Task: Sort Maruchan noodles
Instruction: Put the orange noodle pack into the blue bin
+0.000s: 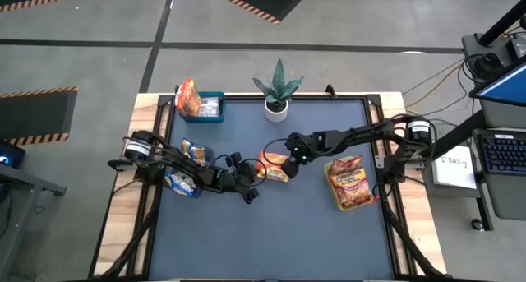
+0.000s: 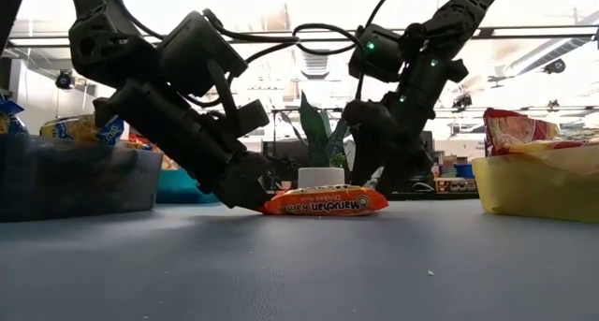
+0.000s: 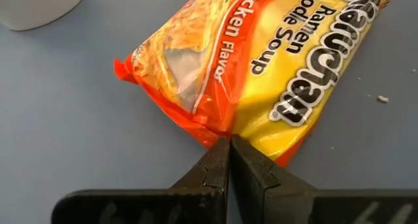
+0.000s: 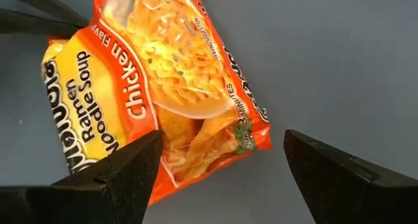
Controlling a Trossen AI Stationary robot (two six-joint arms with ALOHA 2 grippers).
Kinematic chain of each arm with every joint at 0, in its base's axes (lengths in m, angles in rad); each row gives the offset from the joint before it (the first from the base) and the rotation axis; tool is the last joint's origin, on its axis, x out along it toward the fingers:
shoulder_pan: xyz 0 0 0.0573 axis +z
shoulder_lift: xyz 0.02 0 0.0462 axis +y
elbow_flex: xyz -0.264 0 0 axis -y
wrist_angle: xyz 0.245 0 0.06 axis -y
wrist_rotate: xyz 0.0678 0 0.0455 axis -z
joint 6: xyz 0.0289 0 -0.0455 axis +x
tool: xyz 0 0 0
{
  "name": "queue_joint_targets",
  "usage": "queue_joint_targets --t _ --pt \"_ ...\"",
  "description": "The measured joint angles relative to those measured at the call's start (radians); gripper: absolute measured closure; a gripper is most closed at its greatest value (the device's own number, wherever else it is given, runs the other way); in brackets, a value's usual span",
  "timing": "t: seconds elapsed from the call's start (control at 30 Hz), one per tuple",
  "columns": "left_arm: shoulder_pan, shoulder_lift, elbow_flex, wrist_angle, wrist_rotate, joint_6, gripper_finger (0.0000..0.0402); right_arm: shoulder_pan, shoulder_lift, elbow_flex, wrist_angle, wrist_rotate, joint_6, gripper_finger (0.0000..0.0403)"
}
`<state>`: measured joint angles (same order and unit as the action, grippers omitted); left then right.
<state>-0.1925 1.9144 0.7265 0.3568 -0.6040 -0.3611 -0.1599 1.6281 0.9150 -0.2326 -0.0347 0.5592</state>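
Three bins flank the table: the teal bin at the far left corner, the dark blue bin on the left and the yellow-green bin on the right, all holding packets. Between them the orange chicken packet lies flat mid-table. The right gripper hangs spread wide over one end; the left gripper, pinched closed, touches the opposite edge. Closing now could crumple or skid the packet, since the left tips crowd it.

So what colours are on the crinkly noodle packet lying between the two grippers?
The flat crinkly plastic noodle packet is orange-red and yellow with black lettering; the right wrist view shows it best.
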Motion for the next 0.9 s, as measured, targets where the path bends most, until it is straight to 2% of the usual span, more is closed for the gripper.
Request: queue_joint_targets --t 0.17,0.4,0.6,0.9 --pt "0.0 0.001 -0.001 0.005 0.004 0.0 0.0401 -0.003 0.035 0.0 0.078 -0.007 0.0 0.0091" --pt "0.0 0.002 -0.003 0.012 0.008 -0.005 0.0401 -0.007 0.088 -0.004 0.233 -0.098 -0.006 0.0094" --pt "-0.001 0.002 -0.003 0.015 0.006 -0.016 0.0401 -0.006 0.064 -0.006 0.293 -0.113 -0.04 0.01" --pt "-0.002 0.004 -0.002 0.028 -0.009 -0.024 0.0401 0.001 0.045 -0.004 0.411 -0.213 -0.028 0.0126"
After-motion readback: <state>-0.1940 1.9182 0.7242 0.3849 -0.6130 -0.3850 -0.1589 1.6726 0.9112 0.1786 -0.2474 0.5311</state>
